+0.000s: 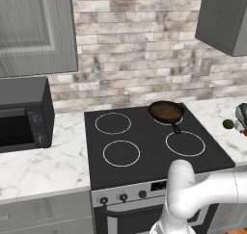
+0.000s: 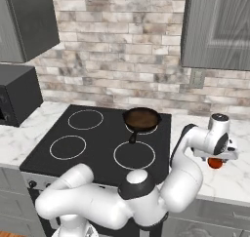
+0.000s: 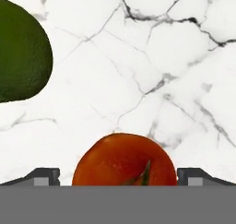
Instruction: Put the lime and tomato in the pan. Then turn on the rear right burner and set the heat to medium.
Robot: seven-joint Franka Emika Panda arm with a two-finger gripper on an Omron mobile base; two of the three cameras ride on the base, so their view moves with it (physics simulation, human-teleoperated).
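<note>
From the left base camera I see the pan [image 1: 165, 111] sitting on the rear right burner [image 1: 169, 116] of the black cooktop [image 1: 144, 146], its short handle pointing toward the front, empty and waiting for both fruits; the lime [image 1: 227, 124] lies on the marble counter [image 1: 43, 156] far to the right, beside the hand at the frame's edge. From the right base camera, my arm reaches over that counter to the right of the stove, the gripper [image 2: 215, 158] low over the tomato [image 2: 215, 163], which peeks out red beneath the hand, well apart from the pan. Through the hand camera, the tomato sits between the two fingertips [image 3: 44, 176], spread wide on either side and, as far as I can judge, not yet touching it; the lime looms at upper left. I read this as lining up the first pick.
</note>
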